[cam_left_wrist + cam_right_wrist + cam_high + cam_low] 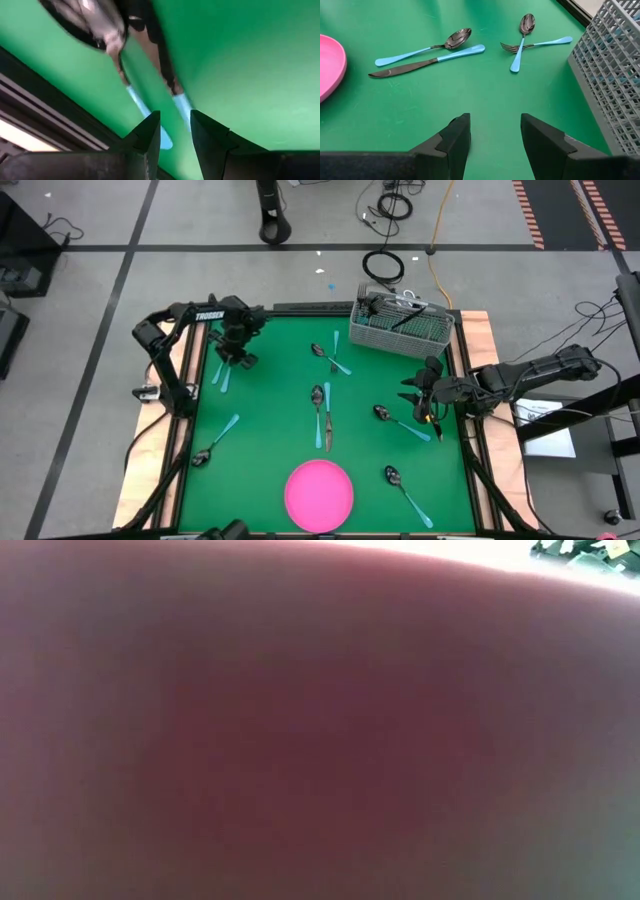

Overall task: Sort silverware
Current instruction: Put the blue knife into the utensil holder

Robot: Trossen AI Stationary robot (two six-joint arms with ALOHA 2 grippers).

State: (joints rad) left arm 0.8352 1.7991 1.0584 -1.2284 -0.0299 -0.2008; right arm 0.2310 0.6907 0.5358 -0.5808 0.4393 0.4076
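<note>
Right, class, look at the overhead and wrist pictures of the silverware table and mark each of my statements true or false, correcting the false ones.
1. The pink plate lies at the table's edge opposite the wire basket. True.
2. The right gripper holds a spoon. False: its fingers stand open over bare green mat, holding nothing.
3. A spoon and a fork lie crossed over each other near the basket. True.
4. The left gripper hovers above the pink plate. False: it is at the mat's far left corner, over two blue-handled utensils.
5. The plate carries several spoons. False: nothing lies on it.
</note>
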